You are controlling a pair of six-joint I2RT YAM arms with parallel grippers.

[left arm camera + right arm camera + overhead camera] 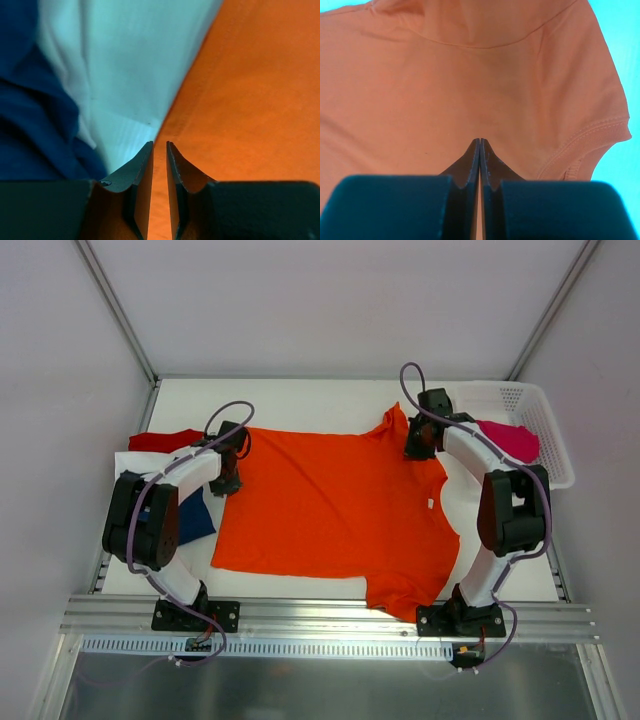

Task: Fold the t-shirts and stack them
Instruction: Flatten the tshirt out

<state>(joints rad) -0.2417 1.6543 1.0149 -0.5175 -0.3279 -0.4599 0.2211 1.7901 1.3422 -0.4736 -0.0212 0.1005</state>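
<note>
Top external: smooth, flat orange t-shirt

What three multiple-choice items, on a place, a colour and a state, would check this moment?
1. The pink shirt lies: A in the basket; B under the arms' bases; C at the table's left edge.
2. The spread shirt is: A navy; B orange; C white.
3. The right gripper is: A wide open; B shut; C out of view.

Answers: 1 A, the pink cloth sits inside the mesh walls. 2 B, orange cloth covers the table's middle. 3 B, the right wrist view shows its fingertips pressed together.
</note>
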